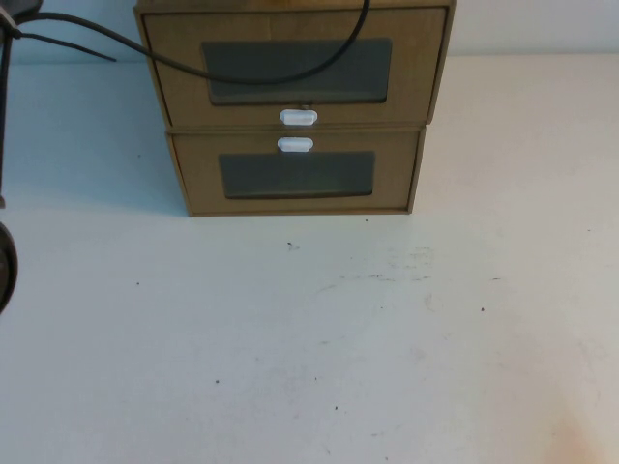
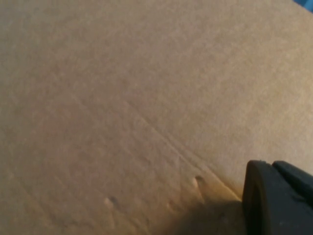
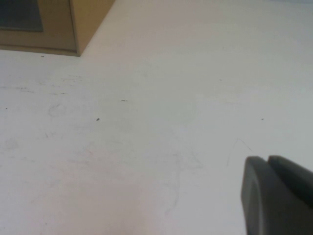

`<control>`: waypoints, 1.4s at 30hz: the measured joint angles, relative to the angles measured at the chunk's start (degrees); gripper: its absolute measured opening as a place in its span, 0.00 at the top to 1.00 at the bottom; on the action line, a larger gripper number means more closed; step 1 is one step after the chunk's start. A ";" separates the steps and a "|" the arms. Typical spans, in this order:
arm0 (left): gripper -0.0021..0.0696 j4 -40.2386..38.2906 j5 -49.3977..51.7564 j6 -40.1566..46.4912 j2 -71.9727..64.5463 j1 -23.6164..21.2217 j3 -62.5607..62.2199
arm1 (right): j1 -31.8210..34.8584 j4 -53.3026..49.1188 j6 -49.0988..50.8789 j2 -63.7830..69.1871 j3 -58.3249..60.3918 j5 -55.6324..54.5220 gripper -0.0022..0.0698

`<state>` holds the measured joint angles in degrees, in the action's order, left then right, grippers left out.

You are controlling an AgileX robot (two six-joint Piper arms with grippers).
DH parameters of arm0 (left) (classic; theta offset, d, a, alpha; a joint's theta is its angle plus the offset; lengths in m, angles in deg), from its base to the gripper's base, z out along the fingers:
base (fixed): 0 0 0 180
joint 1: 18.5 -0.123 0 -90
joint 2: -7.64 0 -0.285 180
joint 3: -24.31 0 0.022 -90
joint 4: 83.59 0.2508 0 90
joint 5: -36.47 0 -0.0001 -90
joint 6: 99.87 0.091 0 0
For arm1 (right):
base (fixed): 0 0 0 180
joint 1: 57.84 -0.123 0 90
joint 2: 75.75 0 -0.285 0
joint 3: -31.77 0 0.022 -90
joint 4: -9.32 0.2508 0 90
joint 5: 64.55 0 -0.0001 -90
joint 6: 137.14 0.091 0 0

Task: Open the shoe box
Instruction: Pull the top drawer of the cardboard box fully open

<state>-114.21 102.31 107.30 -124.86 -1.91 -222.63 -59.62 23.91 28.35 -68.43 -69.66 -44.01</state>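
While my right gripper [image 3: 271, 191] hangs over bare table [image 1: 309, 338] with its jaws pressed together and empty, the work sits elsewhere. Two boxes stand stacked at the far middle of the table, upper box [image 1: 290, 68] on lower box [image 1: 295, 174], windowed fronts facing me. Each front has a white tab [image 1: 298, 117], the two nearly meeting at the seam, their long axes running side to side. A cable [image 1: 242, 72] droops across the upper window.

From my right jaws only a bottom corner of the stack shows, well ahead. My left gripper [image 2: 276, 196], jaws also closed on nothing, is right against cardboard, though I cannot tell which face. I judge my left the nearer arm, but the tabs are on the front, so it must come round.
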 joint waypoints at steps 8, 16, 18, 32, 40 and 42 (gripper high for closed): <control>0.98 -0.13 -0.13 0.00 0.00 0.00 0.00 | 0.00 0.00 0.00 0.00 0.00 0.00 0.99; 0.98 -0.13 -0.13 0.08 0.00 0.00 0.00 | 0.00 0.00 0.00 0.00 0.00 -0.13 0.99; 0.98 -0.13 -0.13 0.08 0.00 0.00 0.00 | 0.00 0.95 0.00 0.00 0.00 -1.92 0.99; 0.98 -0.13 -0.13 0.08 0.00 0.00 0.00 | 0.00 38.92 0.66 0.00 0.00 -24.23 0.99; 0.98 -0.13 -0.02 0.08 0.00 0.00 0.00 | 0.00 43.98 -0.32 6.06 -10.71 -9.79 0.99; 0.98 -0.13 0.24 0.08 0.00 0.00 0.00 | 0.00 41.96 -0.90 12.37 -16.46 -3.61 0.99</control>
<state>-114.34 102.55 107.38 -124.86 -1.91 -222.63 -59.62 65.87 27.45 -56.05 -86.12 -47.62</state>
